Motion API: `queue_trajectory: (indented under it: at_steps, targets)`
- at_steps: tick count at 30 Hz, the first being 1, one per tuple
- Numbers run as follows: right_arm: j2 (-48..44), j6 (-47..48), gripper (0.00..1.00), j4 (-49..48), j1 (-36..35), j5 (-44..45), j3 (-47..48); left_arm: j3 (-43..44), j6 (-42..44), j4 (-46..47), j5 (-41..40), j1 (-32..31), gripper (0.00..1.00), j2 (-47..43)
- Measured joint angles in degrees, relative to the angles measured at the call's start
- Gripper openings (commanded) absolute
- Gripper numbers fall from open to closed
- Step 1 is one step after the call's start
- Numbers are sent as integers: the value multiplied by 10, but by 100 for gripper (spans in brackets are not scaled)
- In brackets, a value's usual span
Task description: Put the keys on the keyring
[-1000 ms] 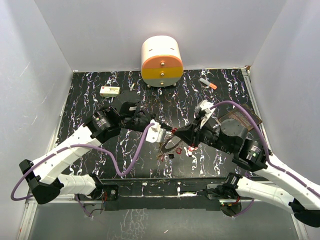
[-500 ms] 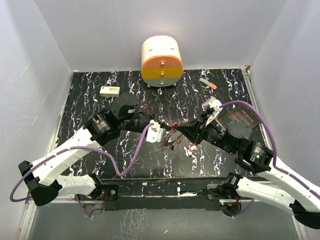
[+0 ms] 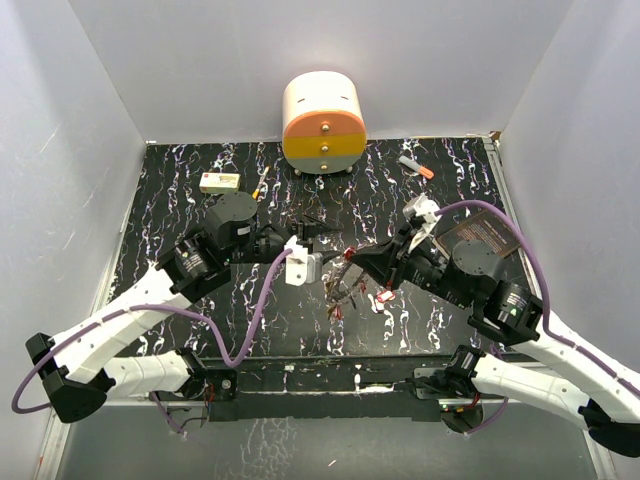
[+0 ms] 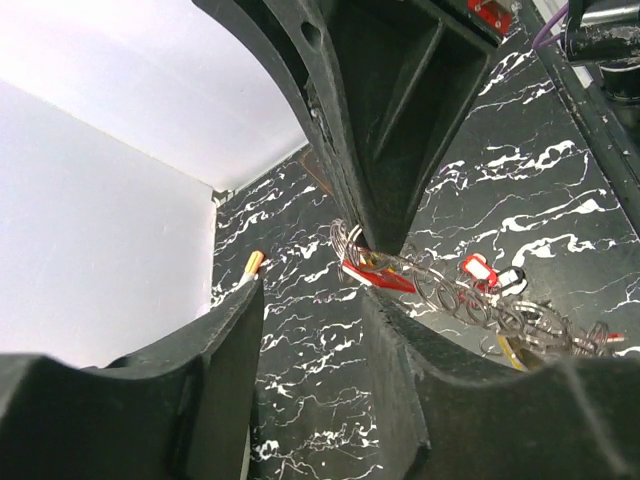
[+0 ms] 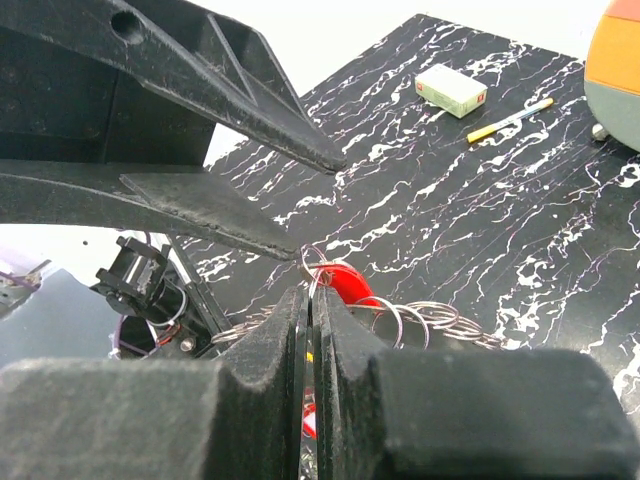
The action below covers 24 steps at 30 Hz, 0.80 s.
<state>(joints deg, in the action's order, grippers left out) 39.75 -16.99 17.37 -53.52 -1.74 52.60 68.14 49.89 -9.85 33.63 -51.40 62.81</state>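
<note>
Several red plastic-headed keys [image 5: 345,283] hang on thin, looped silvery wire keyring [image 5: 440,318].

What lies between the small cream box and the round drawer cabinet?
A thin yellow pen lies between the cream box and the drawer cabinet, clearest in the right wrist view.

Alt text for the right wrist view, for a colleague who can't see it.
The right end effector, closed tight, pinches a silver metal keyring, with a red-headed metal key right behind it, over the black white-veined table. The left end effector stands open close beyond it, reaching in from the upper left.
</note>
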Motion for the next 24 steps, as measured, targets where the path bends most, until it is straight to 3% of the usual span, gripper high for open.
queue_trajectory:
  at_steps: [3, 6, 8, 11, 24]
  targets:
    - [6, 0, 8, 0, 0, -3, 0, 0, -7, 5, 4, 0, 45, 4]
    - [11, -1, 8, 0, 0, -6, 0, 0, -11, 6, 11, 0, 38, 12]
    - [12, -1, 8, 0, 0, -9, 0, 0, -14, 4, 14, 0, 18, 19]
    - [12, -1, 8, 0, 0, -8, 0, 0, -16, -1, 20, 0, 2, 27]
    - [9, -1, 8, 0, 0, -11, 0, 15, 1, -39, 31, 0, 0, 30]
